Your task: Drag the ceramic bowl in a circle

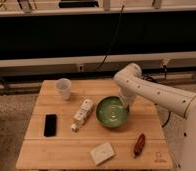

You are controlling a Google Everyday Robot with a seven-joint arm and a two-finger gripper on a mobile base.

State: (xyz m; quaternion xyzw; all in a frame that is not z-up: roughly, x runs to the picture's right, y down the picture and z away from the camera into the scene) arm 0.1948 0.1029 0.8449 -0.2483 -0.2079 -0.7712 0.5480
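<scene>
The ceramic bowl [111, 112] is round, glossy green with a paler shiny inside and a dark rim. It sits right of the middle of the wooden table [36, 150]. My white arm reaches in from the right and bends down to the bowl's far right rim. The gripper [126, 106] is at that rim, mostly hidden behind the arm's wrist.
A white cup [63, 88] stands at the table's back left. A white bottle-like object [82, 115] lies left of the bowl. A black phone [50, 125] lies at the left. A white card [102, 152] and a reddish object [139, 144] lie near the front edge.
</scene>
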